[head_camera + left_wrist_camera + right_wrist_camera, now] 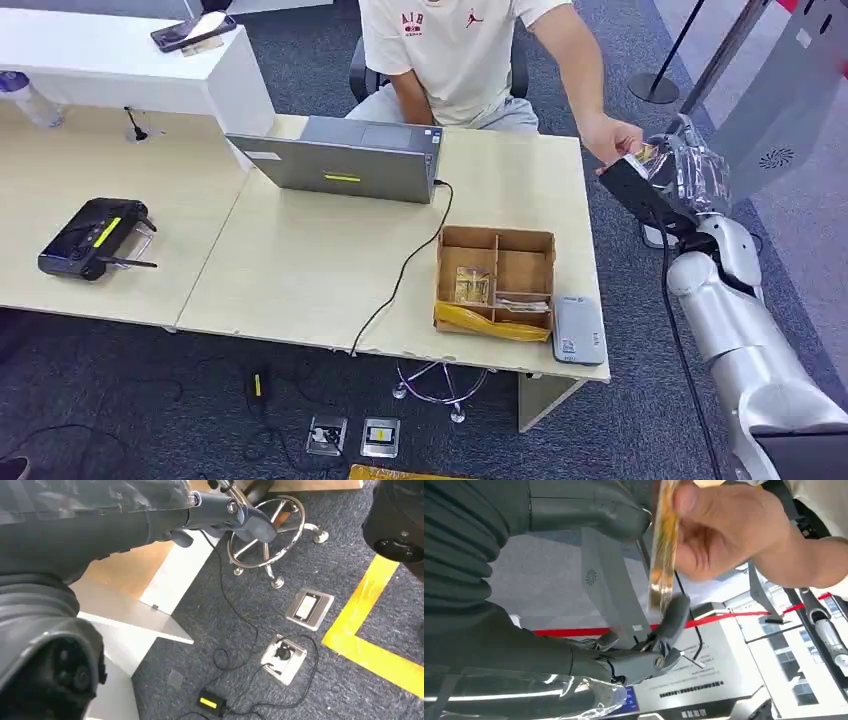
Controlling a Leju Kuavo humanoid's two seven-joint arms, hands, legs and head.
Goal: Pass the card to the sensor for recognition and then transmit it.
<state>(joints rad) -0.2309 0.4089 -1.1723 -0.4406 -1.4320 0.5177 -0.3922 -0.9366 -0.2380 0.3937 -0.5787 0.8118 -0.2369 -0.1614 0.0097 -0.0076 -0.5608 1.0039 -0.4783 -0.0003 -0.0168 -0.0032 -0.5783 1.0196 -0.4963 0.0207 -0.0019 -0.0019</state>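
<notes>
While right hand and person's hand grip card, laptop near box.

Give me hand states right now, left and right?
Left hand: holds nothing, fingers curled in, hanging near the floor.
Right hand: cannot tell; the card is at its fingers, gripped by a person's hand.
</notes>
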